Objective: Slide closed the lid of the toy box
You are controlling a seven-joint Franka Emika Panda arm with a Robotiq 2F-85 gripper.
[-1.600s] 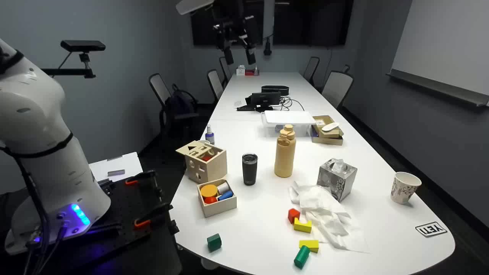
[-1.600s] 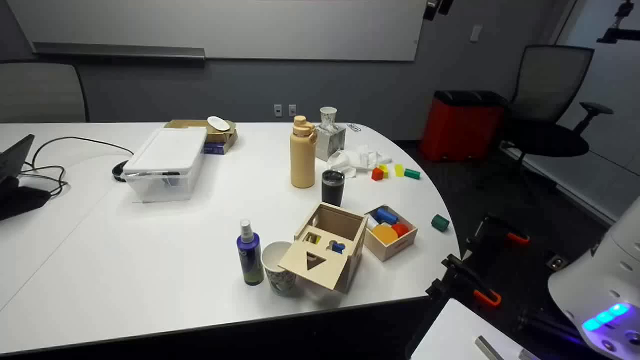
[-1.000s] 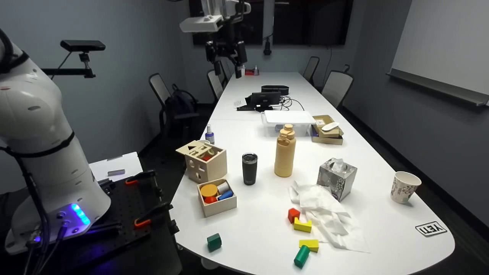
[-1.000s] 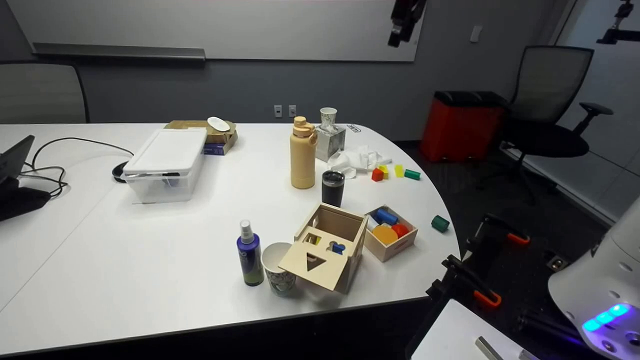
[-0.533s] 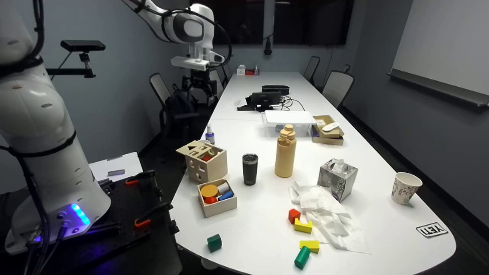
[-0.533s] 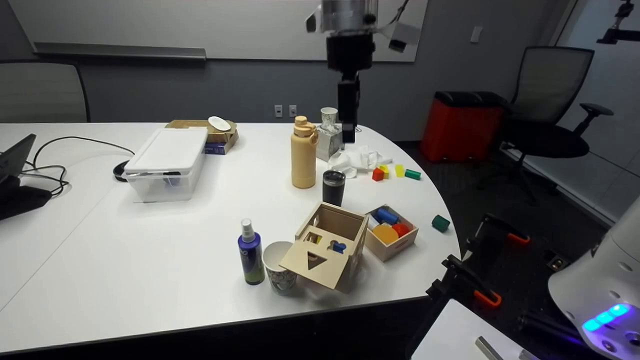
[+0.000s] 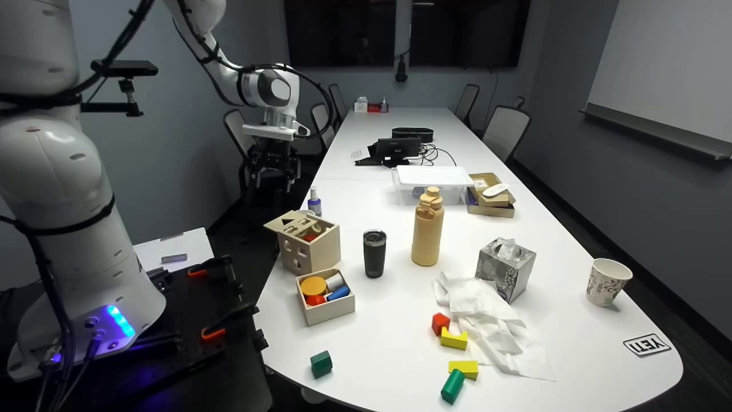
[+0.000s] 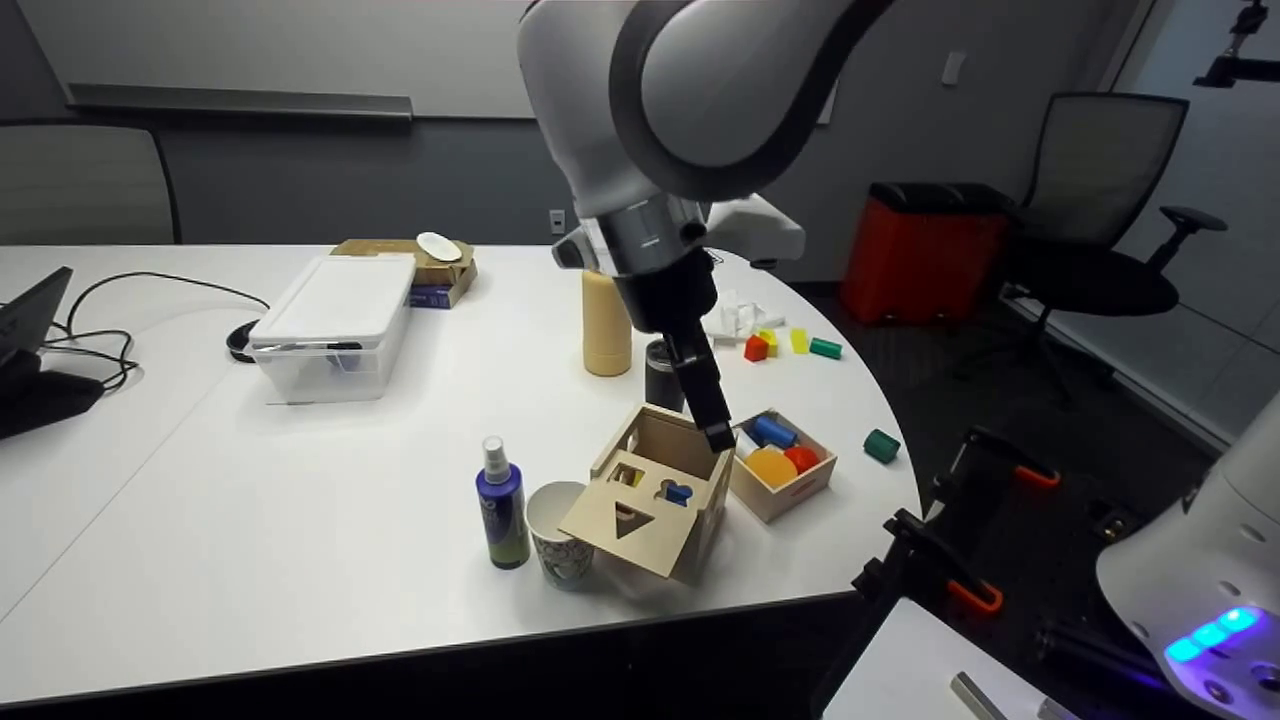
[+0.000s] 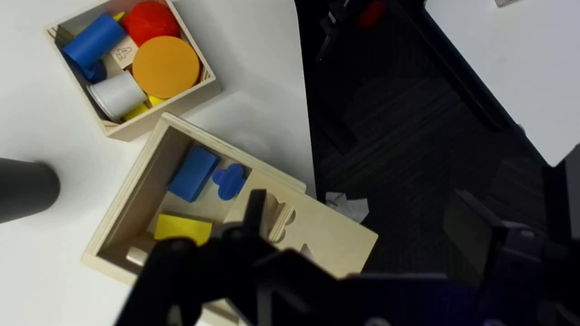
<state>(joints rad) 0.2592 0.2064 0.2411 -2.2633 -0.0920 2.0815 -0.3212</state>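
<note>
The toy box (image 7: 314, 254) is a light-wood cube on the table, and it shows in the wrist view too (image 9: 129, 199). Its lid (image 8: 640, 522) is slid partly out and overhangs one side. The lid has a triangle and other cutouts. The uncovered part of the top shows coloured blocks inside. My gripper (image 7: 274, 178) is open, fingers down, above the level of the box and apart from it. In the wrist view, one finger of the gripper (image 9: 361, 197) overlaps the lid (image 9: 331, 226); the other is over the dark floor. The fingers hide part of the box and lid.
A low tray of coloured blocks (image 7: 329, 313) stands beside the box. A dark tumbler (image 7: 374, 257) and a tan bottle (image 7: 427, 237) stand nearby. A paper cup (image 8: 562, 555) stands close by the overhanging lid, with a spray bottle (image 8: 502, 520) beside it. The table edge is close to the box.
My arm has swung down from high up, and the gripper is now lower and closer to the box. The fingers stay apart. The box and lid have not moved.
</note>
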